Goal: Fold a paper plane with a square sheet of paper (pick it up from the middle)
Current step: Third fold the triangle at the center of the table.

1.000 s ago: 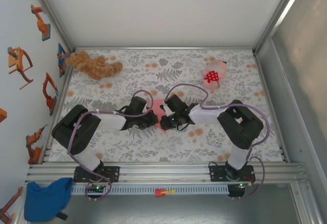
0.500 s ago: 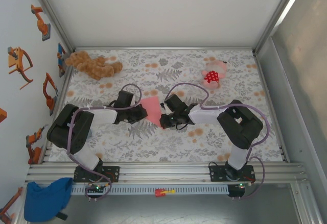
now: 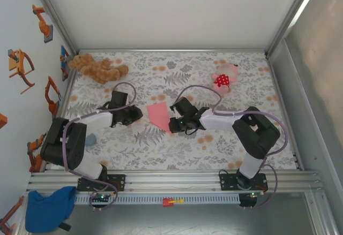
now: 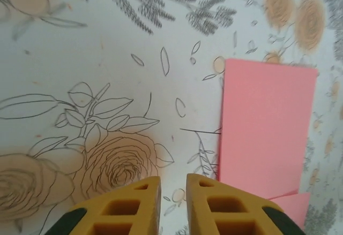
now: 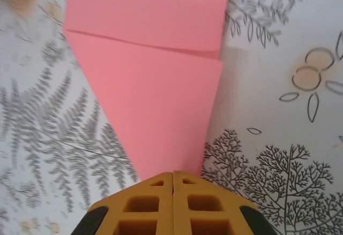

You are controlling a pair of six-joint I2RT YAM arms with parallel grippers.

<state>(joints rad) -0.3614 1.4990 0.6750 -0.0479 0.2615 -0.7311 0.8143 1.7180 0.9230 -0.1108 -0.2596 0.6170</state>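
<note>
The pink paper point(image 3: 158, 113) is touched at 1 tip by the closed right gripper point(image 5: 172, 174); the left gripper point(image 4: 173, 179) is seen narrowly parted, empty.

No word, number, brand or label could be read anywhere in the scene. The orange robot-arm stickers point(image 3: 42, 25) on the wall at nine o'clock carried pictures only, without lettering.
</note>
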